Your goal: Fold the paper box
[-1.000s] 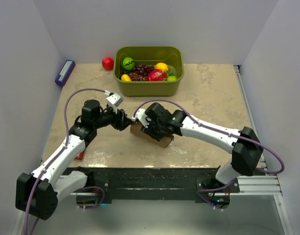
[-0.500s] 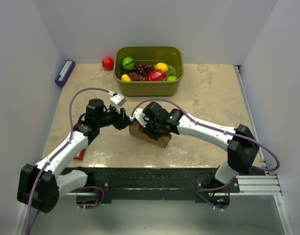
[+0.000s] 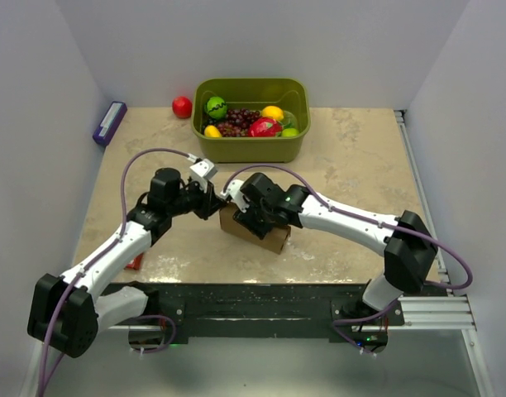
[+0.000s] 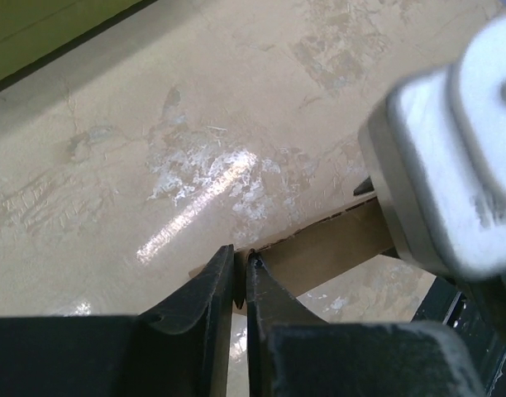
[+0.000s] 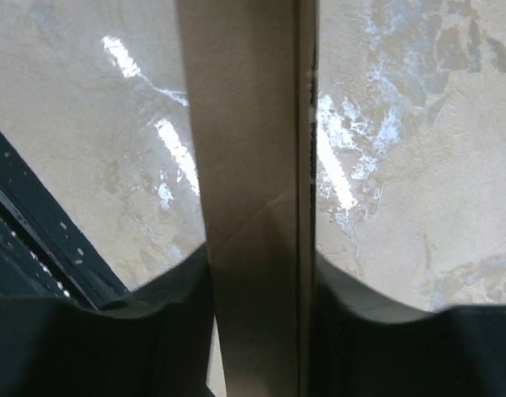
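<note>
The one plain brown thin cardboard paper box (image 3: pixel 268 237) lay on the beige marbled table (image 3: pixel 352 157), near its front edge, between my two arms. My right claw (image 5: pixel 261 281) was opening around a narrow panel of it, letting go of the card. My left claw (image 4: pixel 241 258) had its tips pinched nearly together on a thin flap edge at the box's left end. Behind stood one olive-green plastic tub (image 3: pixel 251 150) holding one bunch of dark grapes (image 3: pixel 239 122), one red fruit (image 3: pixel 264 126) and several green and yellow ones. One red ball (image 3: pixel 182 107) sat just beside the tub, and one slim purple pack (image 3: pixel 110 122) lay by the left wall.
</note>
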Motion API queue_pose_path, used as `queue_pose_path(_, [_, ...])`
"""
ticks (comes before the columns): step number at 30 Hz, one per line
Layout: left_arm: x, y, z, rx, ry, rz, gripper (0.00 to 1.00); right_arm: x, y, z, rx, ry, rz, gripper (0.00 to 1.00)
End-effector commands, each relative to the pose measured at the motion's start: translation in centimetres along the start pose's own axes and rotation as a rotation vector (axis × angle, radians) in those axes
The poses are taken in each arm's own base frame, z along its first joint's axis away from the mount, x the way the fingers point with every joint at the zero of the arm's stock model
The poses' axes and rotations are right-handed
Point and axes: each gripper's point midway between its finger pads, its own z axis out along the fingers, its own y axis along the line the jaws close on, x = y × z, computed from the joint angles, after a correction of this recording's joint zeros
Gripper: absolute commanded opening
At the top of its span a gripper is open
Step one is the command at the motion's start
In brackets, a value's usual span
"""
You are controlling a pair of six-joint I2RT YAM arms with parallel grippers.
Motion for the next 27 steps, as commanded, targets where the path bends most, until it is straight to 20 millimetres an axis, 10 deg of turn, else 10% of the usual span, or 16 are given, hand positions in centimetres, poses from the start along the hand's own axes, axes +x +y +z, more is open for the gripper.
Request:
queue_pose_path(1, [-1.3,-0.3,0.0,-0.012,-0.015,0.036,0.09,-3.3,-2.0,-3.3,0.116,-0.142,0.148,0.61])
queue_pose_path(10, [-1.3,-0.4,-0.1,-0.051,-0.009,0.058,0.06,-1.8,-4.4,-9.4,0.291,-0.192,0.376,0.84])
queue_pose_path(18, [-1.5,-0.5,-0.1,-0.072,-0.009,0.069,0.06,4.0,-6.3,-11.3,0.402,-0.141,0.544,0.79])
queue_pose_path(27, [-1.7,-0.7,-0.2,-0.074,-0.015,0.076,0.05,3.1,-10.3,-11.4,0.464,-0.258,0.609,0.62])
